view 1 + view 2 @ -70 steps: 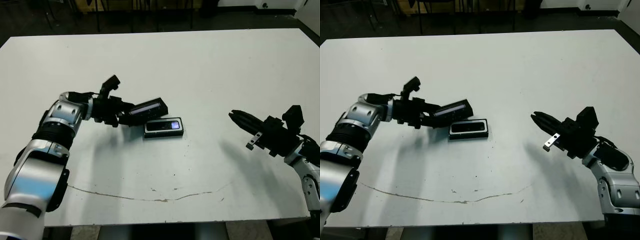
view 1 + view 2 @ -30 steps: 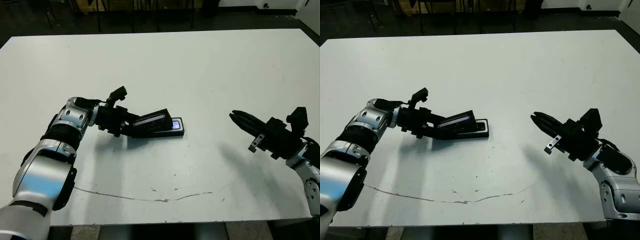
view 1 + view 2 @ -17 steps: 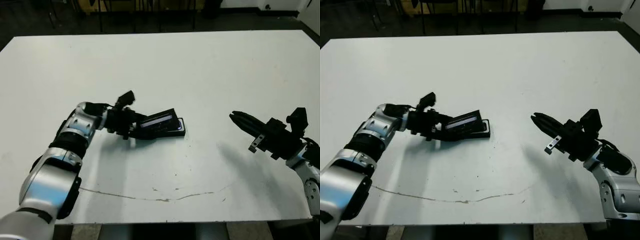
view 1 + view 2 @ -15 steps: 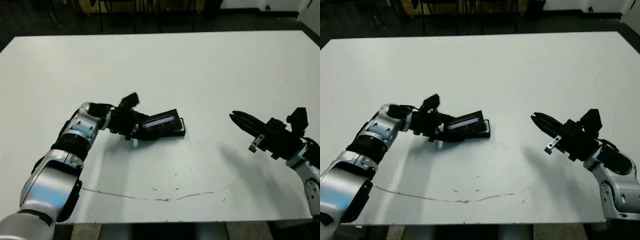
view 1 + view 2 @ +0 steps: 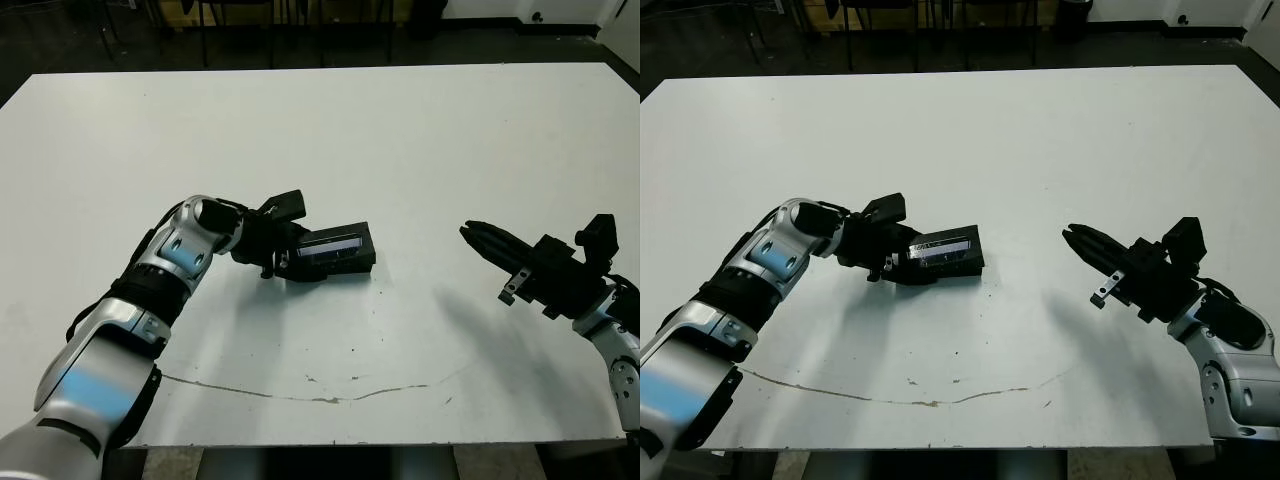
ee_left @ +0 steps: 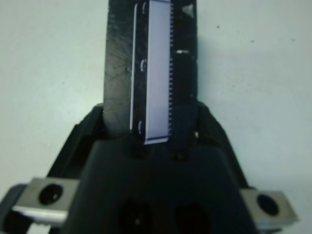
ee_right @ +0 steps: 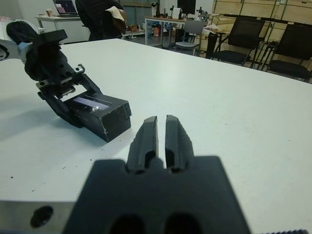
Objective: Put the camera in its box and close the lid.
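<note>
Black lid (image 5: 335, 247) with pale silvery strip, on white table (image 5: 400, 150)

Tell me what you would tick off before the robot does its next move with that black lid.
1. Lid over the box: ok, it lies on top, silvery strip up.
2. Lid seated flush all round: cannot tell; the right wrist view shows a seam line at the near end.
3. Camera inside the box: cannot tell, the lid hides it.
4. Left gripper on the lid: ok, its fingers are at the lid's end.
5. Right gripper out of the way: ok, shut and well apart from the box.
6. Table around the box free of other things: ok.
</note>
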